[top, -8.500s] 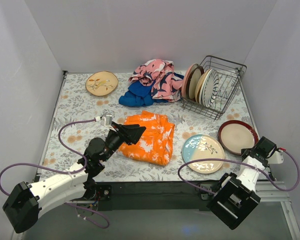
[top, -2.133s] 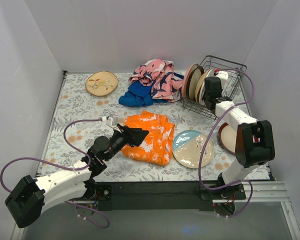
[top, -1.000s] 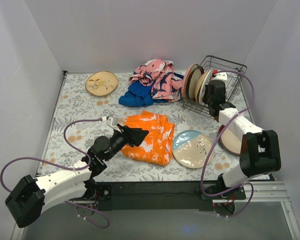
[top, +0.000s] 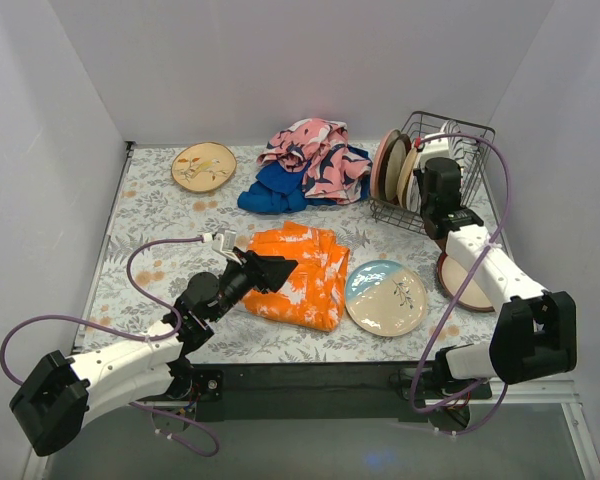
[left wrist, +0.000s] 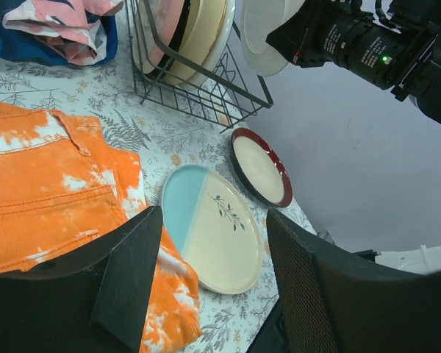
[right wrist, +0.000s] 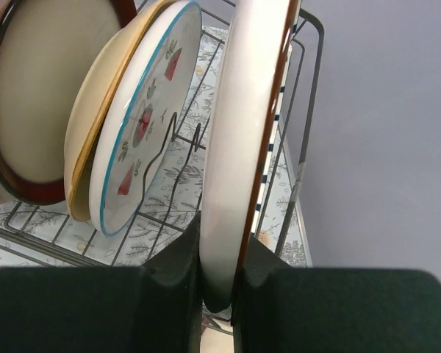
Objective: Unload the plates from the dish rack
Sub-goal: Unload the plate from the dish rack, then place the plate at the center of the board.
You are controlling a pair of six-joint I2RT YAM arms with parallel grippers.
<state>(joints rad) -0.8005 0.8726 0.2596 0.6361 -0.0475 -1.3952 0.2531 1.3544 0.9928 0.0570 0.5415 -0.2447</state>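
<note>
Right claw (right wrist: pixel 219 283) is clenched on a white round ceramic plate with a thin brown edge line (right wrist: pixel 231 147). My fingers (right wrist: pixel 178 265) pinch it from both faces. The plate stands on edge, near upright, at the right end of the row in the boxy dark wire dish rack (right wrist: pixel 311 95), which is at the far right of the table. Can't tell if its lower edge touches the rack wires.

Left of it in the rack, all tilted:
- A white round plate with watermelon print and teal rim (right wrist: pixel 143 125), apart from the held one.
- A plain tan round plate (right wrist: pixel 88 140) right behind that, against it.
- A cream round plate with dark red rim (right wrist: pixel 29 88).

Left claw (left wrist: pixel 213 215) is released, jaws spread wide and holding nothing. It hovers over the crumpled orange tie-dye cloth (top: pixel 298 272), near centre.

Lying flat on the floral table cover (top: pixel 150 215):
- A half-blue, half-cream round plate with a sprig (top: pixel 386 297), just right of the orange cloth.
- A red-rimmed cream round plate (left wrist: pixel 261 168) just beside it on the right, partly under my right arm in the top view.
- A tan round plate with leaf design (top: pixel 204 166) at far left, well apart from the rest.

A pink patterned cloth (top: pixel 310 148) is heaped on a blue cloth (top: pixel 272 192) at far centre, just left of the rack.
</note>
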